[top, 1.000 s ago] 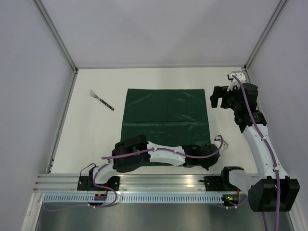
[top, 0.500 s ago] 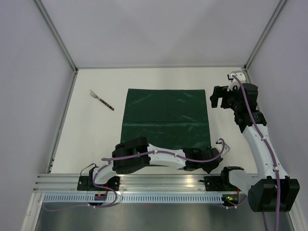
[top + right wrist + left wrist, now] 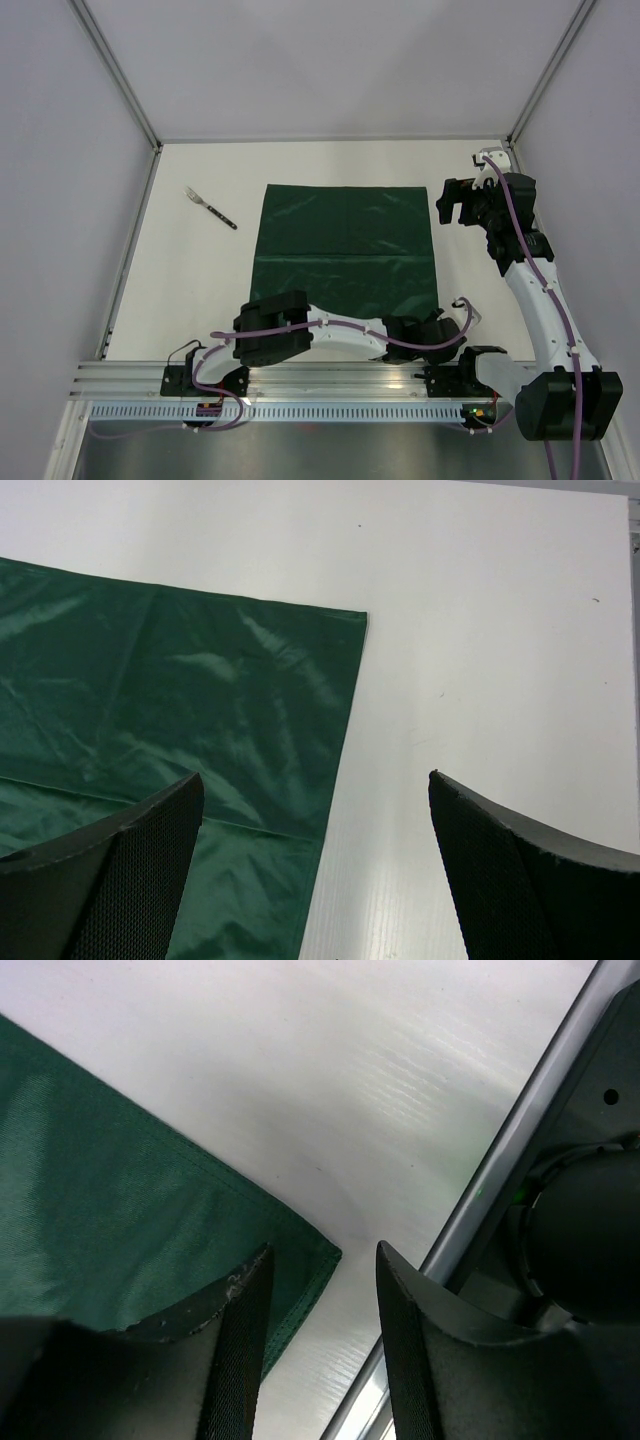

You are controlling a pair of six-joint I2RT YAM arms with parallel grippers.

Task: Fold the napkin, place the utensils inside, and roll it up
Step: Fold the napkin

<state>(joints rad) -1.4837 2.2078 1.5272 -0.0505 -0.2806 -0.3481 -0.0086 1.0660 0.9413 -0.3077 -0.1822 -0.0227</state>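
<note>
The dark green napkin (image 3: pixel 345 245) lies spread flat in the middle of the white table, with a crease line across it. A fork (image 3: pixel 211 209) with a dark handle lies apart, to its left. My left gripper (image 3: pixel 440 328) sits low at the napkin's near right corner. In the left wrist view its jaws (image 3: pixel 325 1250) stand apart, and the napkin corner (image 3: pixel 318 1256) lies on the table beside the left finger, not pinched. My right gripper (image 3: pixel 452 205) hovers open beside the far right corner; the napkin (image 3: pixel 170 700) shows under its left finger.
A metal rail (image 3: pixel 330 375) runs along the near table edge, close behind my left gripper, and shows as a grey bar (image 3: pixel 500 1160) in the left wrist view. Grey enclosure walls stand on the left, right and far sides.
My left gripper has gone from shut to open and has drawn back toward the near edge, leaving the napkin's near right corner on the table. The right arm has not moved.
</note>
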